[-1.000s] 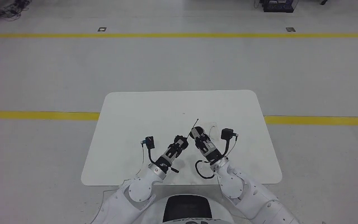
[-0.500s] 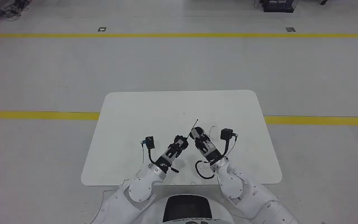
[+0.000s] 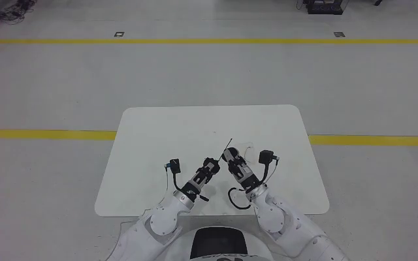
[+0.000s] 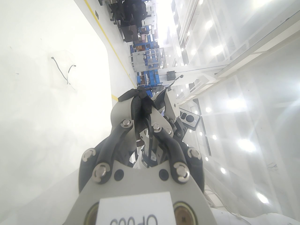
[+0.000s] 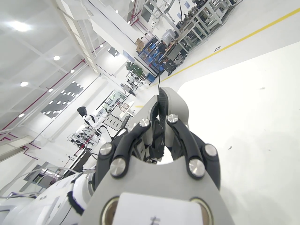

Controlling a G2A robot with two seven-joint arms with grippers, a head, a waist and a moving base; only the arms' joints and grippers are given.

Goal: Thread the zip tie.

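A white table [image 3: 163, 130] stands on a pale workshop floor crossed by yellow lines, and both grippers meet above its near middle. The right gripper [image 5: 161, 95] is clamped on the zip tie [image 5: 159, 78], whose thin black tail pokes straight out beyond its fingertips. The left gripper [image 4: 140, 94] sits just beside the right one, fingers pressed together. Something black lies between them, but I cannot tell what. Two loose ties [image 4: 63, 71] lie on the table, close beside the right gripper. The zip tie looks light, slick and springy, so its tail will likely bend or wander if held far back. A hold close behind the tip should steer it best.
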